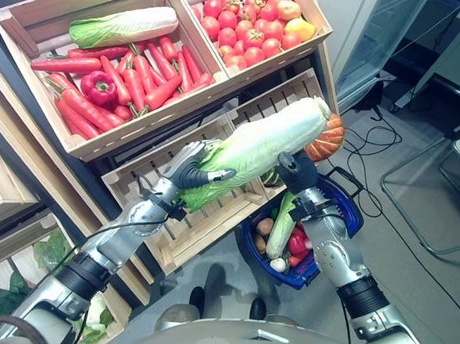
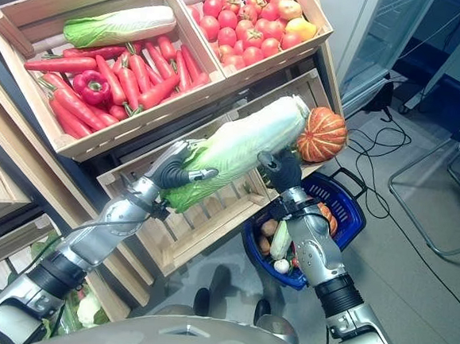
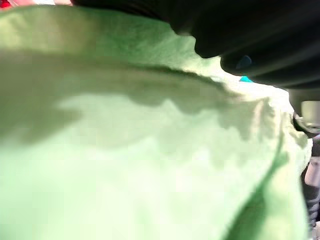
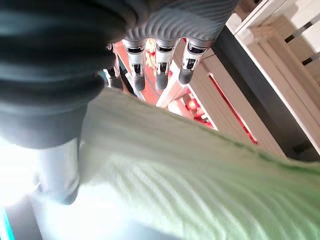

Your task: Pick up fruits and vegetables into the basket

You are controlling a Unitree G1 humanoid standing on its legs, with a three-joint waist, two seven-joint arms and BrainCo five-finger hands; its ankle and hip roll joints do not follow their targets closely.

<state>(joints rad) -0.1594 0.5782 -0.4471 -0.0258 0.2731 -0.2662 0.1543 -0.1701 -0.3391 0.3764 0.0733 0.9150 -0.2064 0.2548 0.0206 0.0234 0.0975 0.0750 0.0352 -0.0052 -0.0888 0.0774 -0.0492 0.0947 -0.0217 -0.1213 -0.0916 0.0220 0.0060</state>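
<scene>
Your left hand (image 1: 189, 169) fingers clamp the cabbage (image 1: 260, 146) above the lower crates; right hand (image 2: 282, 170) fingers extended, supporting it.

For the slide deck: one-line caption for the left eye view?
Both hands, left and right, carry a napa cabbage above the lower crates.

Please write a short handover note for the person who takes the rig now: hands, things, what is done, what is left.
Left hand: shut on the leafy end of the cabbage.
Right hand: under the cabbage's stem half, fingers straight, supporting it.
The cabbage hangs tilted above the shelf, beside the pumpkin, not yet over the basket.
Done: some vegetables lie in the basket.
Left: lower the cabbage in; then the crates' produce.
</scene>
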